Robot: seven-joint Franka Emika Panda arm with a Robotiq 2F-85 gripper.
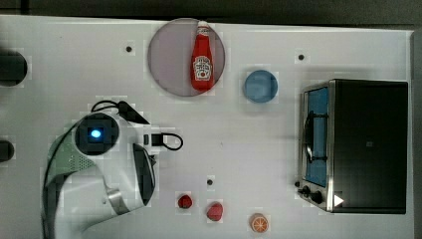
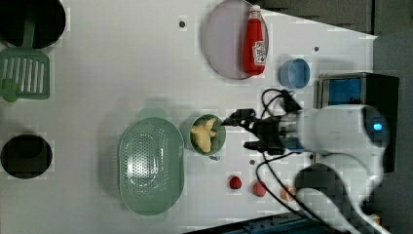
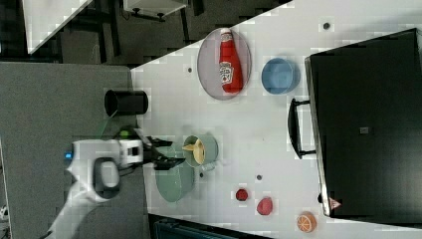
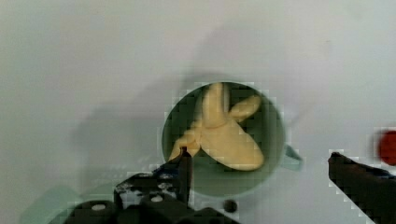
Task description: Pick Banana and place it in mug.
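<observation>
In the left view, reading from the left view's left, we find a spatula (image 2: 24, 73) and two dark holders (image 2: 25, 156), then the perforated bowl (image 2: 151, 165) on the counter (image 2: 122, 63). Just beside the bowl stands the mug (image 2: 220, 139), with the banana (image 2: 203, 134) lying inside it (peeled, pale yellow). Next comes the end effector (image 2: 247, 129), near the mug, its jaws spread wide and holding nothing; we see the same in the wrist view, where the banana (image 4: 224, 133) fills the mug (image 4: 275, 140). Further right we note the plate (image 2: 221, 46) bearing the ketchup (image 2: 255, 41), a blue cup (image 2: 294, 73) and the oven (image 2: 358, 90).
</observation>
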